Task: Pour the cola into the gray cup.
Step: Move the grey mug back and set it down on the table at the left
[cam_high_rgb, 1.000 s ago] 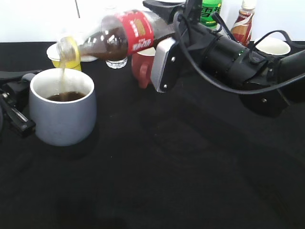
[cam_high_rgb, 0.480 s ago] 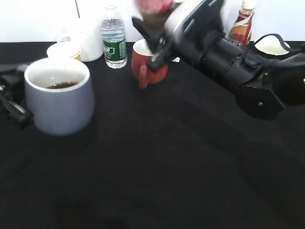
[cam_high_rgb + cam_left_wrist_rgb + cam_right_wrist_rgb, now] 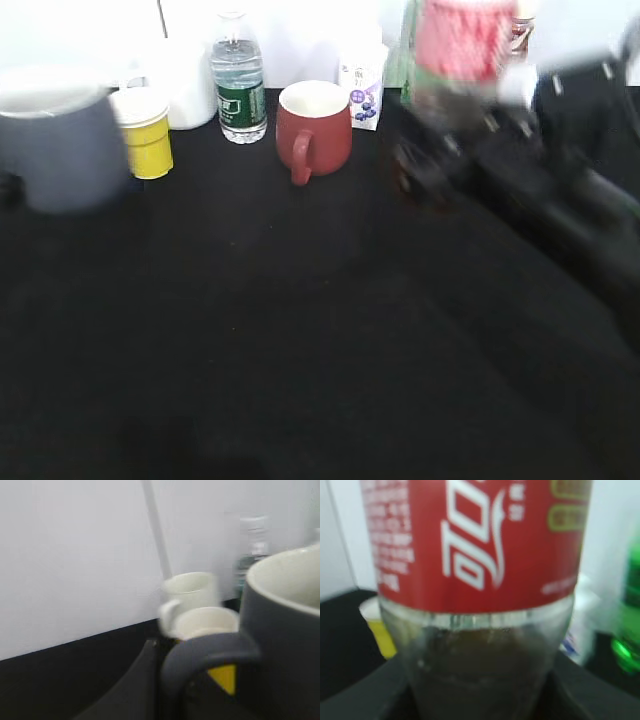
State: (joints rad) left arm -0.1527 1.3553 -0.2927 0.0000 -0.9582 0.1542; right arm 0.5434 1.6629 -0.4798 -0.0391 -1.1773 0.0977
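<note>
The cola bottle stands upright at the back right, blurred, its red label facing me. It fills the right wrist view, with dark liquid below the label. My right gripper is shut on its lower part, a jaw on each side. The gray cup is at the far left, blurred. In the left wrist view its wall and handle are close up. My left gripper is shut on the handle; a dark finger shows on each side of it.
A yellow paper cup, a white mug, a green-labelled water bottle, a red mug and a small carton stand along the back. A green bottle is behind the cola.
The cola bottle has swung from tilted over the gray cup to upright and moved to the right. The gray cup has moved left and toward the back with my left gripper.
</note>
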